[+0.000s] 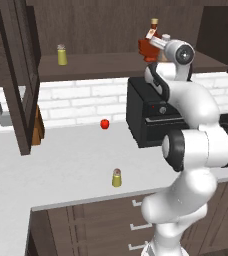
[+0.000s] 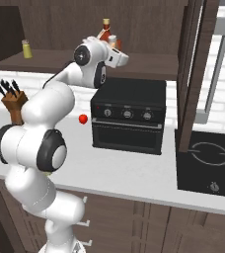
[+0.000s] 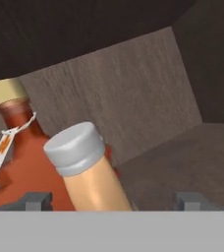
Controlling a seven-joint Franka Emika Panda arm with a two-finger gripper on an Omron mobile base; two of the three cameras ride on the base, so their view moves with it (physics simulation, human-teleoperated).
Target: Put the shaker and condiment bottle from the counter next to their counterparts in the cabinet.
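End effector (image 3: 111, 199): up at the shelf of the dark brown wooden wall cabinet (image 1: 111, 64); small dark finger tips (image 3: 35, 201) sit either side of the slim pale orange-tan condiment bottle w/ whitish-grey cap (image 3: 87, 172), open wide, with gaps to it.
Condiment bottle: between the open fingers, not gripped, tilted in hand view, just beside the dark red maple-leaf-shaped bottle w/ tan neck + white tag (image 3: 23, 162); can't tell if its base touches the shelf.
Maple-leaf bottle: upright on shelf, right part in left base view (image 1: 148, 42).
Small yellow-olive shaker w/ grey-brown cap (image 1: 116, 178): upright on the pale grey-white desk (image 1: 61, 160), near front edge, well apart from the arm.
Yellow-green shaker w/ pale silver cap (image 1: 61, 55): on shelf, left part.
Other: black countertop oven (image 2: 129, 116), small red round object (image 1: 104, 124) on desk.
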